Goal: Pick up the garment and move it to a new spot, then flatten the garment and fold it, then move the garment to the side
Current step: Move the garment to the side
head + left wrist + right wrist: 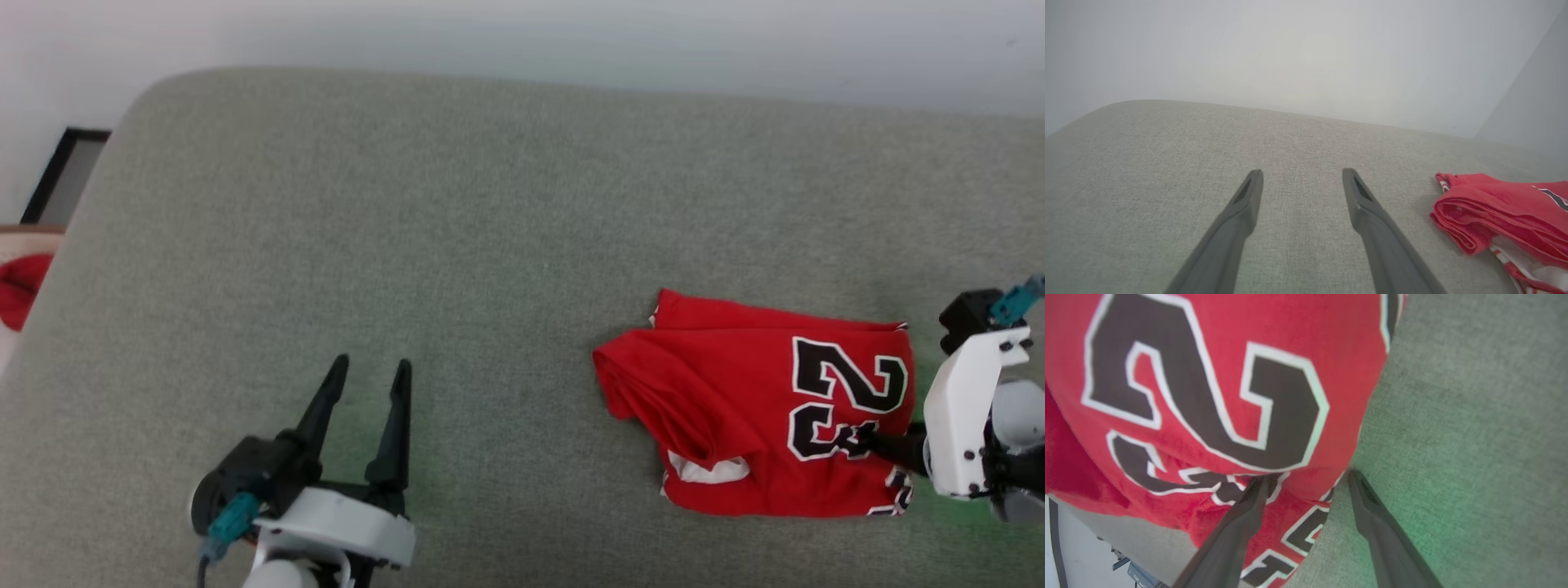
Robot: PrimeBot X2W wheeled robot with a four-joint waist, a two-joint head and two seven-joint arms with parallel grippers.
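A grey fabric-covered counter (490, 204) with a rounded corner spans the frame; a pale wall (571, 41) runs along the top, a dark-framed panel (65, 175) at upper left.

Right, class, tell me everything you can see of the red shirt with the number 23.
The garment is a red jersey of soft-looking cloth, folded into a rough, rumpled rectangle. A black, white-outlined 23 faces up, with more black lettering at its near right corner. White fabric peeks from a fold at the near edge. It lies on the right part of the grey surface. The open right gripper straddles its right edge, one finger over the print, the other over bare surface.
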